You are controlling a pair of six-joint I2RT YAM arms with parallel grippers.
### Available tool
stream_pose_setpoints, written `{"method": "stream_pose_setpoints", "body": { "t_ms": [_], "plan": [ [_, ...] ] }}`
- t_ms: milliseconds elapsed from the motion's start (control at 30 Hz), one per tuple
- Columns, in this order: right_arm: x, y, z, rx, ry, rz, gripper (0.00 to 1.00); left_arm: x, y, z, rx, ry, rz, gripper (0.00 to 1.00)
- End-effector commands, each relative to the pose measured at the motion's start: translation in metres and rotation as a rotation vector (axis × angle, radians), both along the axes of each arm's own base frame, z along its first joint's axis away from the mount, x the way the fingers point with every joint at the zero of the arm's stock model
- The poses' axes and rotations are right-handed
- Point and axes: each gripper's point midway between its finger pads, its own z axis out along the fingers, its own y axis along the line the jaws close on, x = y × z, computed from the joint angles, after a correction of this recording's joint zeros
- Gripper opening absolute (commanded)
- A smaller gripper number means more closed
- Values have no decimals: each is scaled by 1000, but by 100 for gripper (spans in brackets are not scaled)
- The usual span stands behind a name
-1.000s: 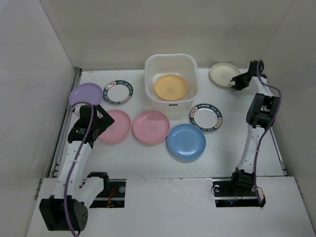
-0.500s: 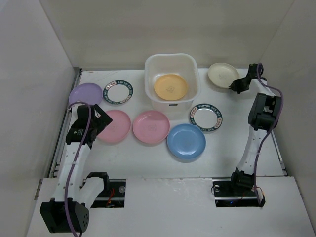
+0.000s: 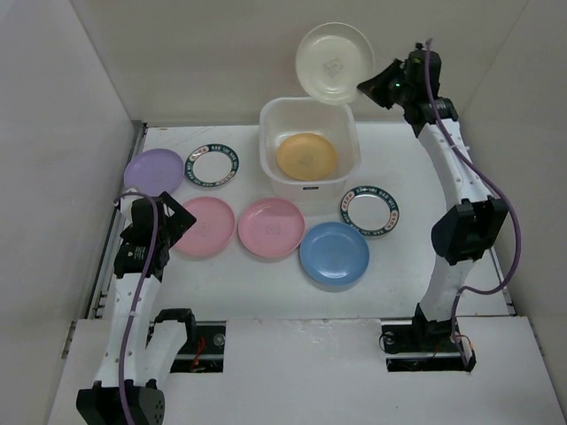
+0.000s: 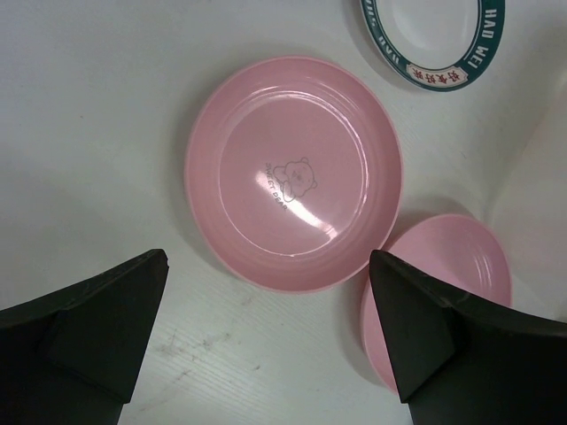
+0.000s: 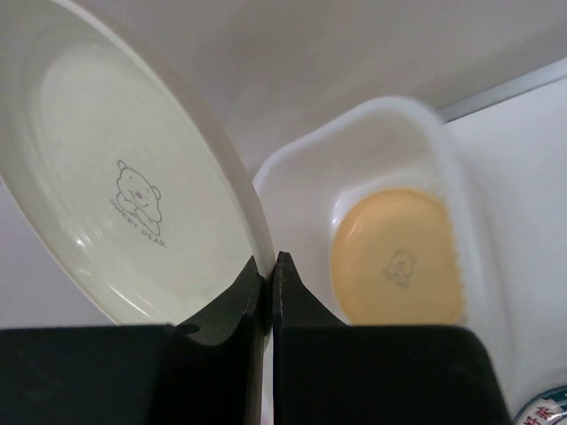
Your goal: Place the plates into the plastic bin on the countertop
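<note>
My right gripper is shut on the rim of the cream plate, holding it tilted high above the plastic bin; the wrist view shows the cream plate pinched at its edge. The orange plate lies in the bin. My left gripper is open well above the left pink plate, with the second pink plate by its right finger. On the countertop lie the lilac plate, two patterned-rim plates and the blue plate.
White walls enclose the countertop on the left, back and right. The arm bases stand at the near edge.
My right arm has lifted the cream plate from the back right of the countertop and carried it up and left over the bin. My left gripper has barely moved.
</note>
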Motion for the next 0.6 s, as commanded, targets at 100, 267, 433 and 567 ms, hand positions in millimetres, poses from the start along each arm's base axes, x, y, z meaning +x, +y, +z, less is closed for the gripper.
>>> {"method": "stream_pose_setpoints", "body": {
  "t_ms": [100, 267, 433, 567],
  "plan": [
    [-20, 61, -57, -274, 125, 130, 0, -11, -1, -5, -31, -2, 14, 100],
    [-21, 76, -84, -348, 166, 135, 0, -14, -5, -5, -31, -11, -7, 100],
    [-14, 75, -110, -462, 197, 87, 0, -16, -5, -7, -36, -10, -2, 100],
    [-5, 69, -133, -545, 233, 42, 1, -20, -6, -7, -34, -5, -6, 100]
  ]
}}
